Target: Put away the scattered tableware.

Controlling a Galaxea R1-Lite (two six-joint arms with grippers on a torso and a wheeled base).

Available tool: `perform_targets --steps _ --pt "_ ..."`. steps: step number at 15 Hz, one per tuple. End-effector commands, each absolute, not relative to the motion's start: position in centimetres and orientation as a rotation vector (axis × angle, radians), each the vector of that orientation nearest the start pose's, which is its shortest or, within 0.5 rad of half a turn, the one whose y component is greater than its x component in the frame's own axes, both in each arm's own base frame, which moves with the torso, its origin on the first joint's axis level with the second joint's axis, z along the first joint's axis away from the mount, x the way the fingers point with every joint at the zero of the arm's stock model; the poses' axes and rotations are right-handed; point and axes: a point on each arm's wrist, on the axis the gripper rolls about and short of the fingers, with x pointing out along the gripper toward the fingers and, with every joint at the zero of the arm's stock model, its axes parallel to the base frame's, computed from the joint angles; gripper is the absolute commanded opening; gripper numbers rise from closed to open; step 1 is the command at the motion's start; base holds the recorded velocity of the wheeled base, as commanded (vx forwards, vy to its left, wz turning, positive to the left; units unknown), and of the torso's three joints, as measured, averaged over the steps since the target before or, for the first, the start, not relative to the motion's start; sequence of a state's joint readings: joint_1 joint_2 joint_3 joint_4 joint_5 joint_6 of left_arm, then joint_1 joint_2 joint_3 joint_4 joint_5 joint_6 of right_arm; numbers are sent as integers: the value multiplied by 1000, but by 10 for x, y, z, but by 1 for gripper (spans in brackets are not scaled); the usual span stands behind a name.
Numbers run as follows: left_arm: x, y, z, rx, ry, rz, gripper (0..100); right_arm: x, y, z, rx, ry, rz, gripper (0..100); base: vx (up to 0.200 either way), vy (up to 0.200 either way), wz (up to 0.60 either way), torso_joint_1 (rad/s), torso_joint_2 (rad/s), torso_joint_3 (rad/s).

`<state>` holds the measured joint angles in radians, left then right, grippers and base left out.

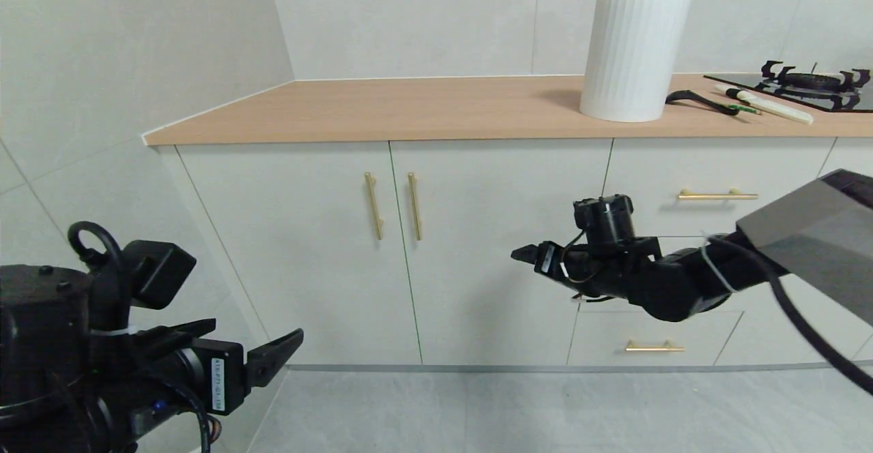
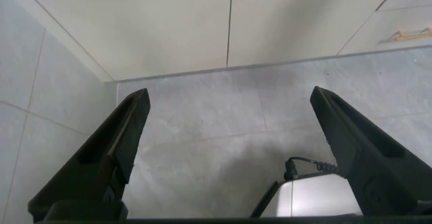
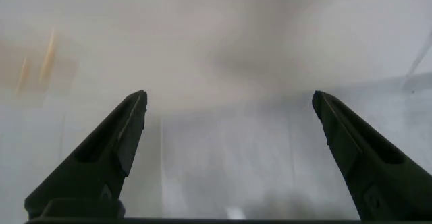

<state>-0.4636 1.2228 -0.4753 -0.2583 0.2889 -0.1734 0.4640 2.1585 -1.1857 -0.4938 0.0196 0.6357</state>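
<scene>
Your left gripper [image 1: 276,351] sat nearest and lowest, close to the left wall, with its fingers [image 2: 121,143] spread wide and nothing between them. Its wrist view gave you the grey floor [image 2: 223,129] up to the foot of the cabinet doors [image 1: 402,248]. Your right gripper [image 1: 524,255] hung farther in, well apart from the left, in front of those doors and below the countertop [image 1: 409,108] edge. Its fingers [image 3: 115,150] were also wide and empty, and its wrist view gave you a blurred pale panel. From the head view, a black-handled utensil [image 1: 702,101] and a white-handled utensil [image 1: 774,107] lay on the countertop between the white ribbed container [image 1: 634,57] and the hob [image 1: 815,84]. The black one was just beside the container. Container contents: you could not tell.
</scene>
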Motion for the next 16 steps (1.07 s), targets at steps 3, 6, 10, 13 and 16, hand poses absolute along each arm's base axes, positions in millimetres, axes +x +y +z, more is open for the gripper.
perform_targets --steps 3,6,10,13,16 --pt "115 -50 204 -57 263 -154 100 259 127 193 312 328 441 100 0 0 0 0 0 0" --pt "87 -31 217 -87 147 -114 100 193 88 221 285 166 336 100 0 0 0 0 0 0" --pt "38 -7 223 -106 18 -56 100 102 37 230 228 -74 244 100 0 0 0 0 0 0" --pt "-1 7 215 -79 -58 -14 100 44 6 224 169 -168 75 100 0 0 0 0 0 0" --pt "-24 12 204 -78 -91 65 100 -20 -6 197 24 -199 -31 100 0 0 0 0 0 0"
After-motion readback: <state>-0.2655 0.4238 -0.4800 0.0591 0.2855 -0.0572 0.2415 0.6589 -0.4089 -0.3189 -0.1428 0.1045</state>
